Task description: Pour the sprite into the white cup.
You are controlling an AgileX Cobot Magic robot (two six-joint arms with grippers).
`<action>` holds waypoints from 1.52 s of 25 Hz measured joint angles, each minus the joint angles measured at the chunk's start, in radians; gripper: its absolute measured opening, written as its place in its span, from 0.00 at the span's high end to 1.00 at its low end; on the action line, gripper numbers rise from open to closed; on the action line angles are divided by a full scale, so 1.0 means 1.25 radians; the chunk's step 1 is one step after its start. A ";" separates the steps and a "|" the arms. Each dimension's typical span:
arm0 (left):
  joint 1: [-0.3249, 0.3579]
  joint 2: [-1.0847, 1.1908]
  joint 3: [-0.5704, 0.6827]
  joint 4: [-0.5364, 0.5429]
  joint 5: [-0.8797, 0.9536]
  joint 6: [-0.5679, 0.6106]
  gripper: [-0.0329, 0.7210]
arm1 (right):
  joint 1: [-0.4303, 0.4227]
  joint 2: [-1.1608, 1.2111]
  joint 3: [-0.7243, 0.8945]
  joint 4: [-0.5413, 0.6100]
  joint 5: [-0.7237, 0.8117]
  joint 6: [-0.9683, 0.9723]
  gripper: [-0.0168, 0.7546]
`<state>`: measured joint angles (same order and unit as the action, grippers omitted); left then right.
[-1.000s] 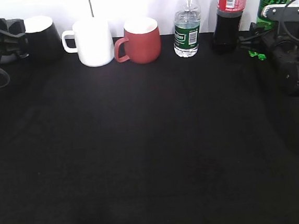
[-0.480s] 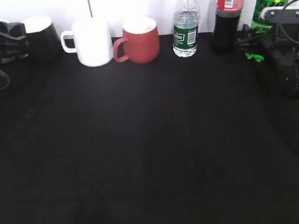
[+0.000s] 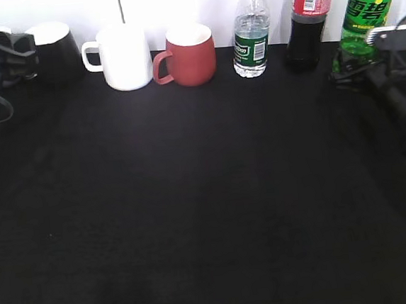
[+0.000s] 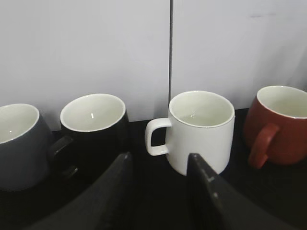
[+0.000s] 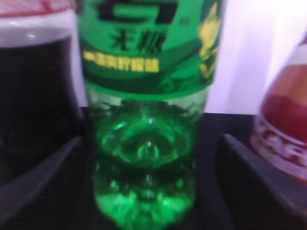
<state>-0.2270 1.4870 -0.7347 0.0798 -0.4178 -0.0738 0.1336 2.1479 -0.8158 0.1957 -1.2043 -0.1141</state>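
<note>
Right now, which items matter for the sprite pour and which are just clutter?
In play: sprite, white cup, right hand open around the sprite's base.

Clutter: red mug, black mug, grey mug, water bottle, cola.

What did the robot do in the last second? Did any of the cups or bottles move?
The right gripper opened and drew back from the sprite; its open fingers now sit on either side of the bottle's base without squeezing it. More of the sprite shows than before. The left gripper stayed open and holds nothing. The white cup, the red mug, the water bottle and the cola stand in the same row.
</note>
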 joint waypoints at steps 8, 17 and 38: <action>0.000 -0.182 0.001 -0.015 0.494 -0.001 0.28 | 0.000 -0.510 0.032 -0.022 0.918 0.003 0.18; 0.000 -0.797 0.031 -0.069 1.103 -0.002 0.28 | 0.000 -1.066 0.051 -0.038 1.664 0.040 0.19; 0.001 -1.096 0.158 -0.059 1.175 -0.002 0.33 | -0.004 -1.590 0.253 -0.141 1.799 0.091 0.21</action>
<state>-0.2257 0.1168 -0.5374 0.0064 1.0506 -0.0768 0.1284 0.1602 -0.4990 0.0188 1.0451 0.0000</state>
